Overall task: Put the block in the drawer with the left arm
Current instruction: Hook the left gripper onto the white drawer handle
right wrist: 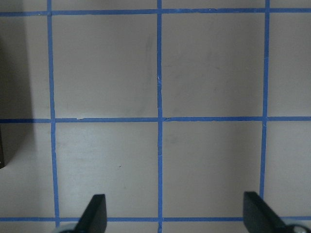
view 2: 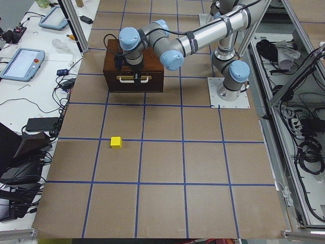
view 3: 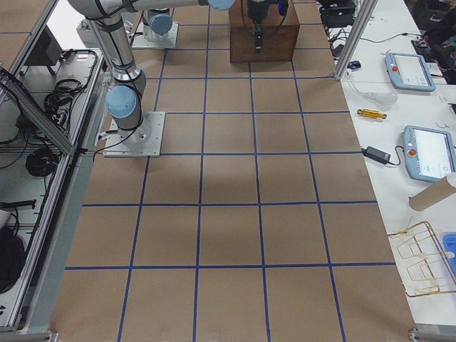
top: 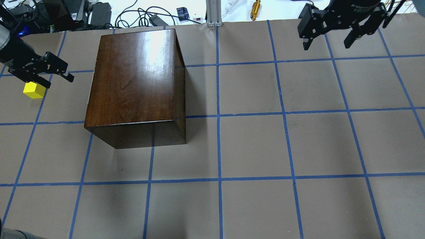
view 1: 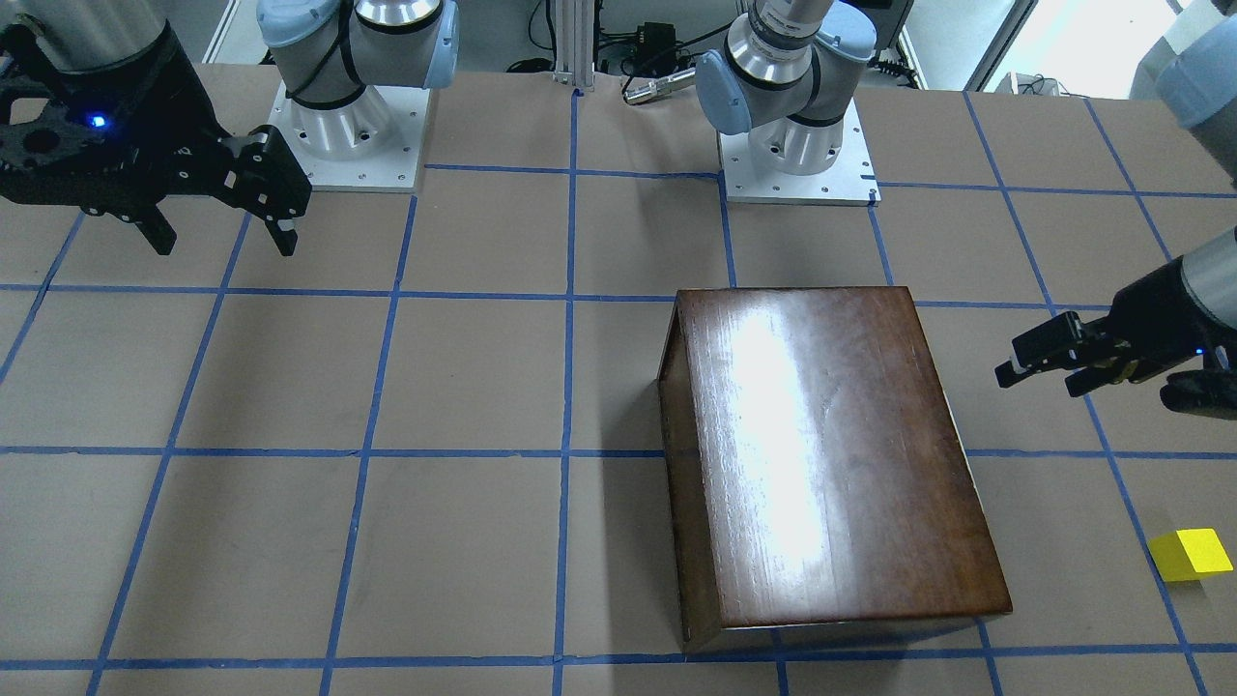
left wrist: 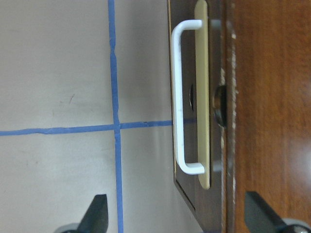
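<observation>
The yellow block (top: pixel 34 90) lies on the table left of the dark-brown box (top: pixel 136 76); it also shows in the front view (view 1: pixel 1192 555) and the left side view (view 2: pixel 116 142). The drawer (left wrist: pixel 190 68) is shut in the box; its dark front and pale handle (left wrist: pixel 181 97) fill the left wrist view. My left gripper (top: pixel 59 82) is open and empty. It hovers between the block and the drawer front, its fingertips (left wrist: pixel 97 213) pointing down at the table; it also shows in the front view (view 1: pixel 1039 382). My right gripper (top: pixel 326 45) is open and empty, far off at the back right.
The brown table (top: pixel 252 146) carries a blue tape grid. The box (view 1: pixel 831 454) stands in front of the left arm's base (view 1: pixel 797 145). Cables and small tools (top: pixel 255 8) lie beyond the table's far edge. The right wrist view shows only table (right wrist: pixel 160 121).
</observation>
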`<state>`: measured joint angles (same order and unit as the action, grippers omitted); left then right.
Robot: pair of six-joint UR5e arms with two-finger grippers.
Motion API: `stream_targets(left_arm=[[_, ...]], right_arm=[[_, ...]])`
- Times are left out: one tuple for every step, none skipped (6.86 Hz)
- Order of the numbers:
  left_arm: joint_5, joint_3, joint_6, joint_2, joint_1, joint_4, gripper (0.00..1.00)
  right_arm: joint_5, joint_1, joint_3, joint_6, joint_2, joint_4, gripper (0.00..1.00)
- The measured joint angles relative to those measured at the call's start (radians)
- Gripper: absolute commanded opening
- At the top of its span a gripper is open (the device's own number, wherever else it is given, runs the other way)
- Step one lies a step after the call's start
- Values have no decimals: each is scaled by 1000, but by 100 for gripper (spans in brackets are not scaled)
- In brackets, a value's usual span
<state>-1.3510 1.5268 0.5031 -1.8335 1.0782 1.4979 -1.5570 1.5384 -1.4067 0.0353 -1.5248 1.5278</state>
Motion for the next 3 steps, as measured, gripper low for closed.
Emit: stream_targets(left_arm=[[12, 2, 20, -39, -3, -40, 100], [38, 3, 29, -71, -5, -57, 100], [69, 7, 30, -93, -6, -61, 100]], right_arm=[[0, 0, 0, 0, 0, 0, 100], [0, 0, 0, 0, 0, 0, 100], [0, 0, 0, 0, 0, 0, 100]])
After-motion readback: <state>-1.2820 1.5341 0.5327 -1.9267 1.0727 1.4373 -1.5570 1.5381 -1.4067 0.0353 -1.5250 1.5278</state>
